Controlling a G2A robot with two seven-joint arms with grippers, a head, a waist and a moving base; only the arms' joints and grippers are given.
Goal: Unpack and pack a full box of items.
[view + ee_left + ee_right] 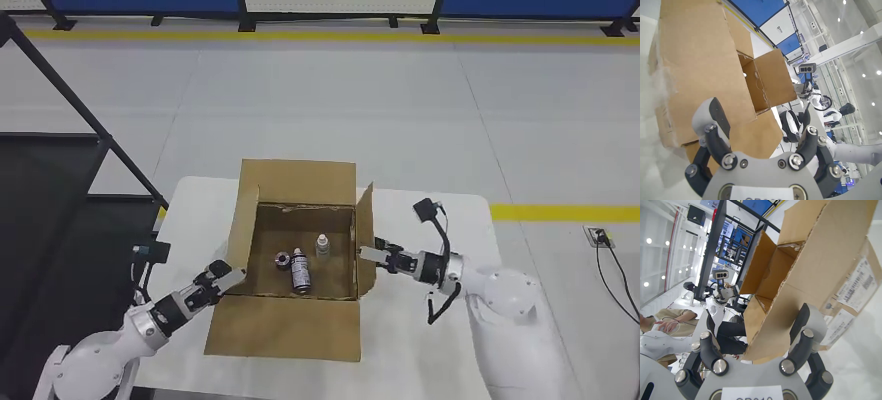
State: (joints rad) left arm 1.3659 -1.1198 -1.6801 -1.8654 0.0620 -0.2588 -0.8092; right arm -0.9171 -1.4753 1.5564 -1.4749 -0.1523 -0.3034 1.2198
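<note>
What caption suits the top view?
Left pincer and right pincer, both open, at opposite side flaps of the open box holding small bottles.

Top cam overhead; wrist cams close, facing box (285, 325).

Both arms: glossy white rounded shells (505, 295), dark bands at the wrists. A thin black cable (831, 103) loops by the wrist, and a small black camera box (427, 209) sits on a stalk. Left gripper (761, 111) and right gripper (757, 317) are built alike: grey metal plate, black curved links, silver screws, white fingers with black pads (718, 113), white printed label.
</note>
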